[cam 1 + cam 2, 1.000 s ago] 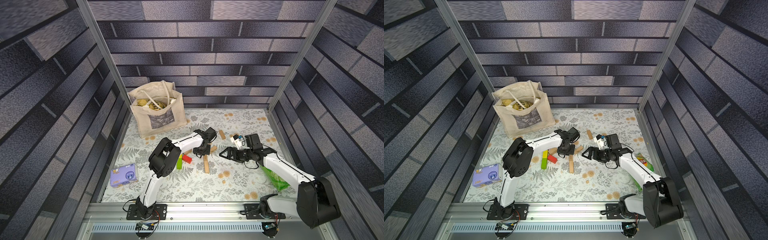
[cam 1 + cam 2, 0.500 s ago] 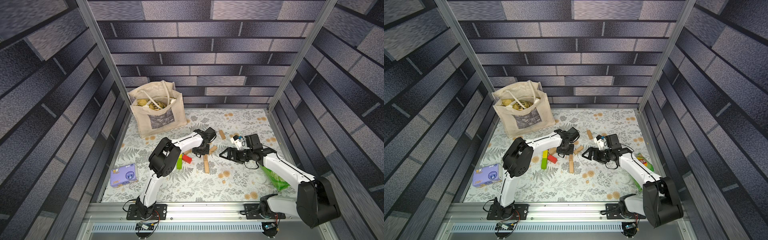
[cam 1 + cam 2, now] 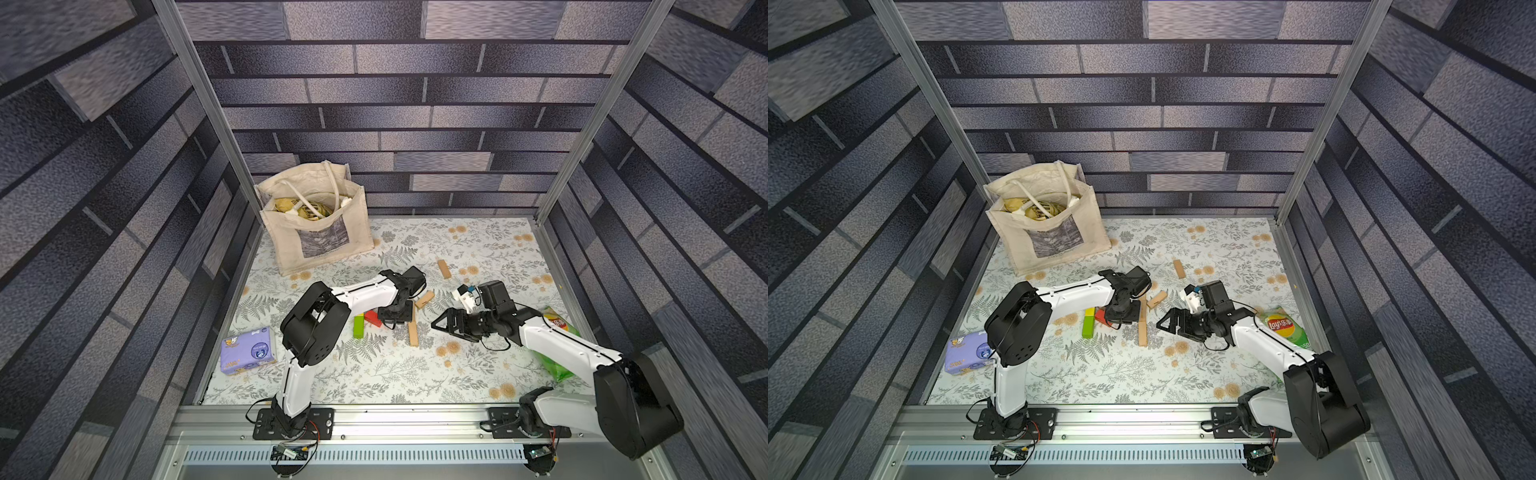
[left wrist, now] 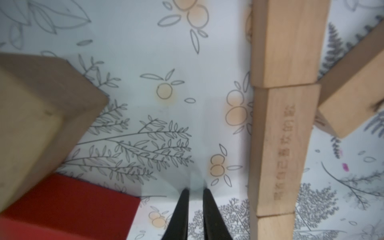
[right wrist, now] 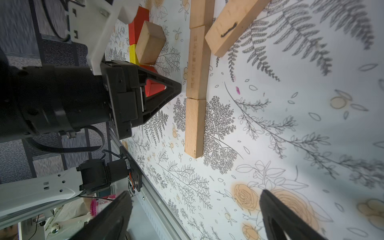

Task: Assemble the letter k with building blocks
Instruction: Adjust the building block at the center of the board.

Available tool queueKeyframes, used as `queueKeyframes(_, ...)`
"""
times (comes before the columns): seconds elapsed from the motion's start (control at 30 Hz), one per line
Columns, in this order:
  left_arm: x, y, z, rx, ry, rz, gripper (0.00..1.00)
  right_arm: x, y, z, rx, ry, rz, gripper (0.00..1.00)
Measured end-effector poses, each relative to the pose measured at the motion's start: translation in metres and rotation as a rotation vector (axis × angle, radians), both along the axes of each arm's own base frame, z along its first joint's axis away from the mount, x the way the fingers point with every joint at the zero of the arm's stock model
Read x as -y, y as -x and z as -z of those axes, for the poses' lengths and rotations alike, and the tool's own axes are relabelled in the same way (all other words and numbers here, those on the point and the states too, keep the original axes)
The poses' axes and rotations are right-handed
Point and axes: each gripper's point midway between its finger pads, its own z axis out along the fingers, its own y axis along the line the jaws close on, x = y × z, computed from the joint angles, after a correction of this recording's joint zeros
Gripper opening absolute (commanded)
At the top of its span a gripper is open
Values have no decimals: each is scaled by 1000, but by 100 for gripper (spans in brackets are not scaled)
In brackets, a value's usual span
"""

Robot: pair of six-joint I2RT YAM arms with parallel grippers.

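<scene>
Furthest out on the left gripper's point(image 4: 194, 191) left lies the green block point(image 3: 358, 326), with a red block point(image 3: 372, 318) closer in; neither is part of the letter. The gripper itself points down at the table, slightly open and empty. Just to its right runs the stem point(image 5: 196, 87), three plain bars laid end to end. An upper diagonal bar point(image 3: 424, 299) slants away from the stem's far side, its end seemingly against the stem. The right gripper point(image 5: 194, 194) hovers beyond that, spread wide and empty.

So the stem and one arm of the K look done. The lower arm is missing, and a spare plain bar point(image 3: 444, 269) waits well behind the right gripper.

Only the top views show that spare. Both wrist views show a plain block point(image 5: 150, 44) lying against the coloured ones. The left wrist view gives the joints between the bars close up.
</scene>
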Motion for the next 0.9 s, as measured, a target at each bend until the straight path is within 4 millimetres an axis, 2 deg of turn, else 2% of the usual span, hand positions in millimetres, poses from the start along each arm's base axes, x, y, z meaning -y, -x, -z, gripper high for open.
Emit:
queueKeyframes(0.1,2,6,0,-11,22,2,17,-10,8,6,-20,-19,9,100)
queueKeyframes(0.4,-9,18,0,-20,34,-8,21,-50,9,16,-29,-55,9,100)
queueKeyframes(0.6,-17,22,0,-34,51,-22,23,-61,6,24,-36,-74,36,100)
queueKeyframes(0.9,-14,22,-1,-58,87,-29,23,-75,2,27,-23,-118,52,100)
